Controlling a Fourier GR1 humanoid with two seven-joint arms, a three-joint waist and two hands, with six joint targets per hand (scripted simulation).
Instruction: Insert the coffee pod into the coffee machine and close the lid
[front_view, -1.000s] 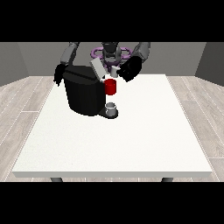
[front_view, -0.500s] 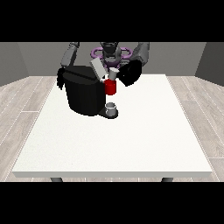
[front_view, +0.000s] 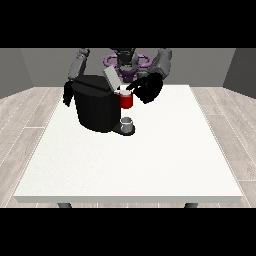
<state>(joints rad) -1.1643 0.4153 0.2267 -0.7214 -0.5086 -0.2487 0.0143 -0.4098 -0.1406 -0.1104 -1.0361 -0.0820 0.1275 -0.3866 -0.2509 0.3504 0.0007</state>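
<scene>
Hand at view's right (front_view: 148, 89) hung just above a red thing at the machine (front_view: 126, 100); fingers' state: can't tell. Hand at view's left (front_view: 67, 94) sat beside the black, rounded coffee machine (front_view: 97, 107), lid (front_view: 112, 80) tilted up. White table (front_view: 130, 160) matte.

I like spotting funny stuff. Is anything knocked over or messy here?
Nothing stands out. The coffee machine stands upright on the white table with its lid tilted up, and nothing looks spilled. The hand at the view's right is beside a red thing at the machine.
</scene>
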